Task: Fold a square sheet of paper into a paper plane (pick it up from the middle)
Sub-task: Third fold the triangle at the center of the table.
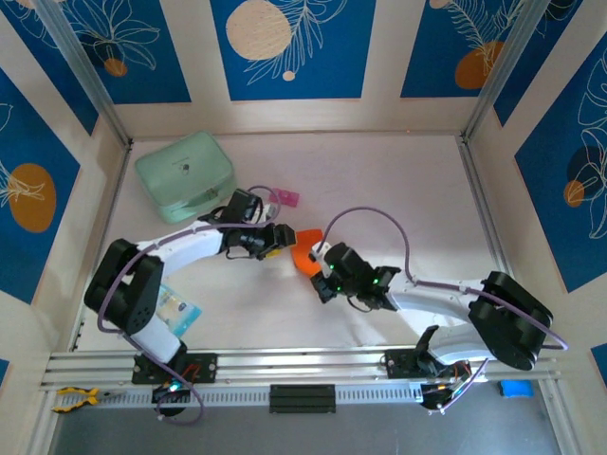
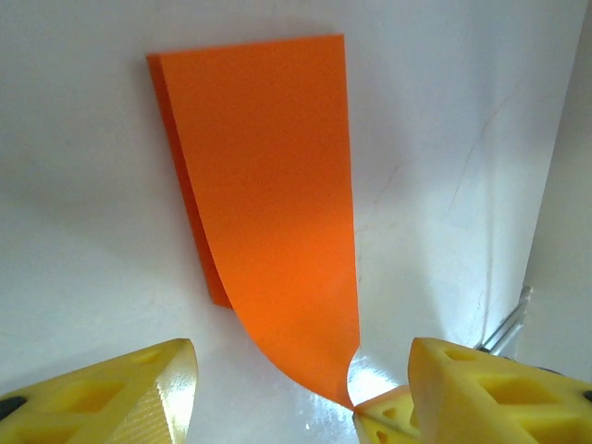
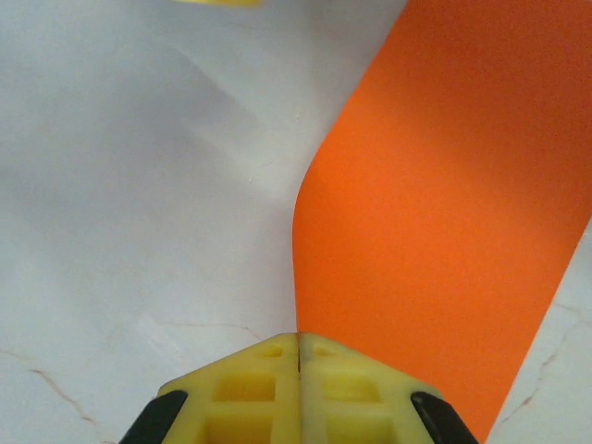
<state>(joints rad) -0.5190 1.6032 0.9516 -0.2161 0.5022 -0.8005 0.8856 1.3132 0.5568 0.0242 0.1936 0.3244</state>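
The right gripper [image 3: 298, 344] was pictured pressed shut on one edge of the square sheet of paper [image 3: 444, 203], which was already folded to a narrow orange strip and curled up off the white table [image 3: 139, 185]; the left gripper [image 2: 301, 370] was held spread beside the raised corner; thin, light and limp, the sheet was judged best pinched gently at an edge or crease; the left arm [image 1: 180, 248] and the right arm [image 1: 427, 301] were stretched inward, wrists lowered, mid-table.

We see a mint-green case [image 1: 185, 175] at ten o'clock on the table [image 1: 408, 180], a small pink block [image 1: 286, 198] at its three o'clock.
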